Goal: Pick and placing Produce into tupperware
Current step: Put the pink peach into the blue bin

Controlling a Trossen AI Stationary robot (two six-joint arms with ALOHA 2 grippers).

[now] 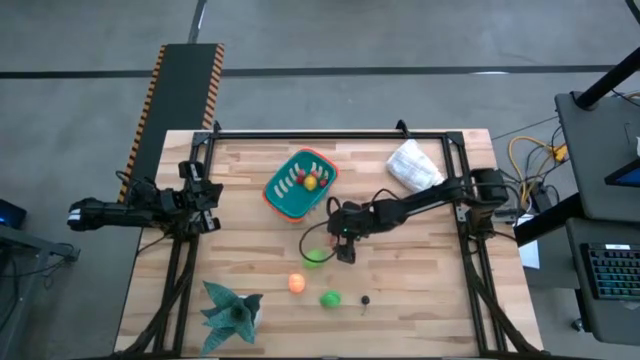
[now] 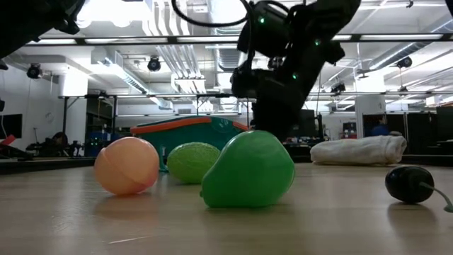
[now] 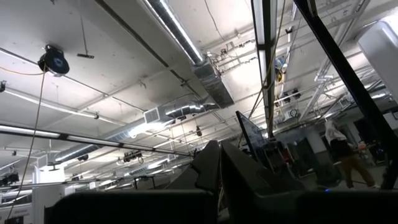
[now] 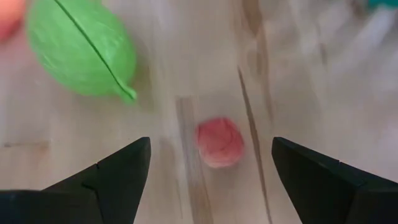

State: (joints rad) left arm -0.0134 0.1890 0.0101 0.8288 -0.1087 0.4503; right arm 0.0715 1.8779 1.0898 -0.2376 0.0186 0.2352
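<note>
The teal tupperware (image 1: 285, 200) with an orange rim stands at the table's middle far side and holds several small produce pieces (image 1: 309, 181). My right gripper (image 4: 211, 142) hangs open just above the table near the tub, fingers pointing down. A small red piece (image 4: 219, 143) lies on the wood between its fingertips, untouched. Beside it lies a light green piece (image 4: 81, 53). Nearer the front edge rest an orange ball (image 1: 297, 283), a green piece (image 1: 330, 298) and a small dark piece (image 1: 365, 299). My left gripper (image 1: 205, 195) waits shut at the left edge.
A white cloth bundle (image 1: 413, 165) lies at the far right. A teal leafy star (image 1: 232, 312) sits at the near left corner. The dark frame rails (image 1: 330, 133) run along the far and side edges. Bare wood (image 1: 430, 290) lies near the front right.
</note>
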